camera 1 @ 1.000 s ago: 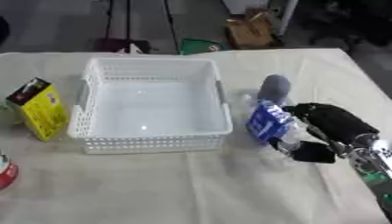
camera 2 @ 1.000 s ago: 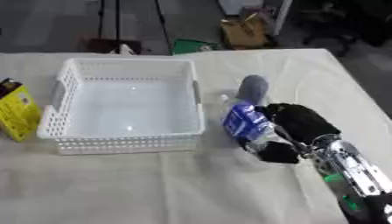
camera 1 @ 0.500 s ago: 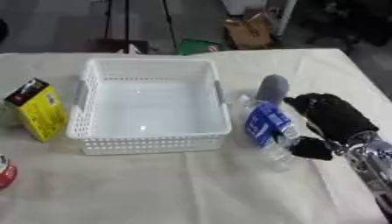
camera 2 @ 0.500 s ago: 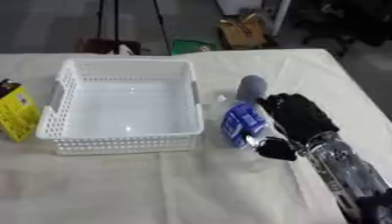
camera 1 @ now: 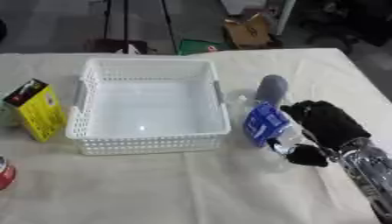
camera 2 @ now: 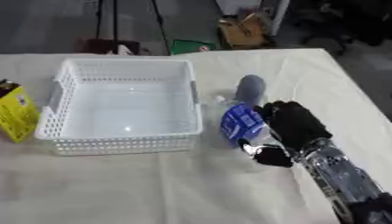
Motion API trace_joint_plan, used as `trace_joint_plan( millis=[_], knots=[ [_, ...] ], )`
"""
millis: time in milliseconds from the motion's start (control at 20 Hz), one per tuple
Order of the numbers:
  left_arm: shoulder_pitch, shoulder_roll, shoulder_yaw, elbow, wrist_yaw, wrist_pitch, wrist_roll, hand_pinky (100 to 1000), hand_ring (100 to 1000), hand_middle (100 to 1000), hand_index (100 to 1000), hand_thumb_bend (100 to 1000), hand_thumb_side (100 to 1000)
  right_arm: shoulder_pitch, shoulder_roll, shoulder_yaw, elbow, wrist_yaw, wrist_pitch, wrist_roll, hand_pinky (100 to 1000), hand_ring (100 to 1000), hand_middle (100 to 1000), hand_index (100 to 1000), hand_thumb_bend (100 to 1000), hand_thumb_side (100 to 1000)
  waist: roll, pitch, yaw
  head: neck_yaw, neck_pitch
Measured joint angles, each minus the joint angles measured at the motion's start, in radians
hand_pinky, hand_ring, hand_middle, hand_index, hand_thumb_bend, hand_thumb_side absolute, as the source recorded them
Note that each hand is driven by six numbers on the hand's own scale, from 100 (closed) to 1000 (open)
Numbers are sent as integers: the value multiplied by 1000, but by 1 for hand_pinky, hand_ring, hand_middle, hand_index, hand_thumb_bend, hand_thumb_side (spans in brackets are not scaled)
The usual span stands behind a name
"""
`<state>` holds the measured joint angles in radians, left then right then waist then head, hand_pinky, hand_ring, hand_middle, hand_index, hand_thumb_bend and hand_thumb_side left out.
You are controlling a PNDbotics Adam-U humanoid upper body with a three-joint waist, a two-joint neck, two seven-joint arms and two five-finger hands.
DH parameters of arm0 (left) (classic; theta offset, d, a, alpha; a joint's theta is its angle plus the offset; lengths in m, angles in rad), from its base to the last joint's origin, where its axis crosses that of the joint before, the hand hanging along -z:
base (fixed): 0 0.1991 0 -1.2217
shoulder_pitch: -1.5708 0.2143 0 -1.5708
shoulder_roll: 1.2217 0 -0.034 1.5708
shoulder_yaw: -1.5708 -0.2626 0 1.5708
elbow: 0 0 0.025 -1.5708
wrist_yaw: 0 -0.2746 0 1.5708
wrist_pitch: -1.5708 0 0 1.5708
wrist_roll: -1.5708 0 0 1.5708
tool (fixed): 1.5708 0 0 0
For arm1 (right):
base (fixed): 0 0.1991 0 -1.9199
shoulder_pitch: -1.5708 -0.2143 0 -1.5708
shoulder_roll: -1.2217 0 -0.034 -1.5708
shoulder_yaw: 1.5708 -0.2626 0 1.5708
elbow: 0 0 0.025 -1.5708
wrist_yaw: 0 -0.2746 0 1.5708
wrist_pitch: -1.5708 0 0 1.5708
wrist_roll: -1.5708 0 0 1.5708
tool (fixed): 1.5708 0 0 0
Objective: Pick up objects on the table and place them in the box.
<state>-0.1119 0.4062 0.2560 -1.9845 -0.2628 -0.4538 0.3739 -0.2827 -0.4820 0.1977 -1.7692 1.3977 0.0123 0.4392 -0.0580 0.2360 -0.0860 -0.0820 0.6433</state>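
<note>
While my right hand (camera 1: 325, 127) lies over the right side of the clear plastic bottle (camera 1: 269, 127), I can see its fingers curled along the bottle's far flank and the thumb (camera 1: 308, 155) hooked in at the near end, so the hand is closed round the bottle rather than spread flat. The bottle lies on its side on the cream tablecloth (camera 1: 176, 183), its blue label (camera 1: 263, 123) turned up and to the left of my palm. I cannot tell whether it has left the cloth or still rests on it.

Just beyond my fingertips, a grey rounded object (camera 1: 271, 89) stands on the cloth, close to the bottle's far end; whether the two touch I cannot make out.

To the left of the hand, just beside the bottle, sits the white perforated basket (camera 1: 85, 109), with nothing inside it. Its right wall is near the bottle's label but apart from it.

Well off to the left, past the basket, a yellow carton (camera 1: 36, 110) with a dark top stands upright at a slight slant. Nearer to me on that same far-left side, a red round thing (camera 1: 5, 173) shows only partly at the frame's edge.

My silver forearm (camera 2: 341, 175) runs from the hand toward the lower right corner.
</note>
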Motion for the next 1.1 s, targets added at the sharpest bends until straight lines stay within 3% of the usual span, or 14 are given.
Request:
trace_joint_plan(
  millis=[1100],
  knots=[
    [0,-1,1,0,2,2,-2,953,993,976,985,100,728,3,32,-25,33,58,25,9,844,905,830,1000,437,1000,8,2,0,-13,-6]
  ],
)
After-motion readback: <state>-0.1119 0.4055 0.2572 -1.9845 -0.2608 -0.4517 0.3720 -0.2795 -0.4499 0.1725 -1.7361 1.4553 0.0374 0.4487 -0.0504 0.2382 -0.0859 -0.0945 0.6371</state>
